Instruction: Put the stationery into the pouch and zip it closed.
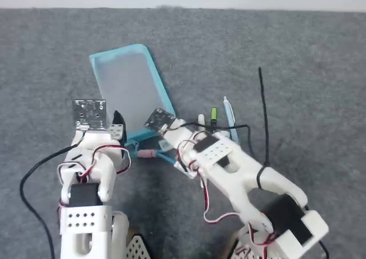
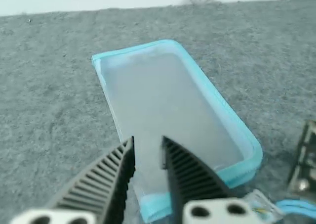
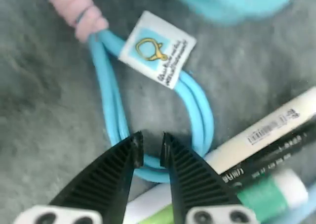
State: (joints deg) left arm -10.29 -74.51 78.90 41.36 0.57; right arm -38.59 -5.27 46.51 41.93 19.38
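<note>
A teal-edged translucent pouch (image 1: pixel 130 87) lies flat on the grey mat. Above its near corner sits my left gripper (image 1: pixel 118 130). In the left wrist view its fingers (image 2: pixel 148 146) are nearly together, with the pouch (image 2: pixel 168 115) below them. A blue cord loop (image 3: pixel 111 110) with a pink sleeve (image 3: pixel 74 6) and a white tag (image 3: pixel 158 53) trails from the pouch (image 3: pixel 232 1). My right gripper (image 3: pixel 151 141) is shut on that cord, just in front of the pouch corner (image 1: pixel 171 151). Several pens (image 3: pixel 261 135) lie beside it, right of the pouch (image 1: pixel 214 116).
A thin black cable (image 1: pixel 264 116) runs across the mat to the right of the pens. The mat's far edge (image 1: pixel 183 8) meets a pale wall. Open mat lies to the left and right of the pouch.
</note>
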